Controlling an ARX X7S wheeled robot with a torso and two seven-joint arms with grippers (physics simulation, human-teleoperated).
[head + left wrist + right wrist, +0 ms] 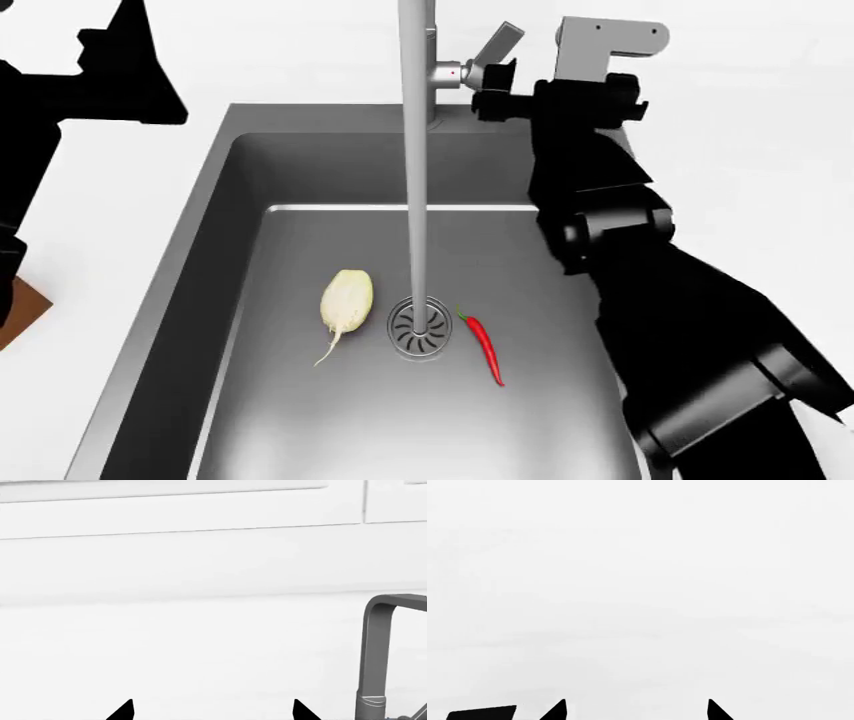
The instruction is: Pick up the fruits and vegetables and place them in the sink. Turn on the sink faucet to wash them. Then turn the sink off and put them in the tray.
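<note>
We are reaching our right gripper (491, 88) up to the back rim of the sink (200, 250), and it is sitting right at the small side lever (501, 42) of the sink faucet (415, 150). In the right wrist view its two fingertips are standing well apart with only blank white between them, so the jaws are spread and gripping nothing; whether a finger is already touching the lever, we cannot tell.

Both vegetables are lying on the basin floor, well below and nearer the robot than this gripper. The pale root vegetable (346, 300) is resting just to the far side of the drain (420, 330) from the right arm, its thin tail trailing toward the robot. The red chili pepper (482, 345) is lying just beside the drain on the right arm's side. So we are judging the first step, getting the produce into the sink, as done.

Water is running from the spout, so we are taking the washing as begun. Still ahead: working the lever off, and moving both pieces to the tray, which is not clearly in view.

Our left gripper (212, 712) is hanging off to the far side of the faucet from the right one, fingertips parted and empty, facing the white wall.
</note>
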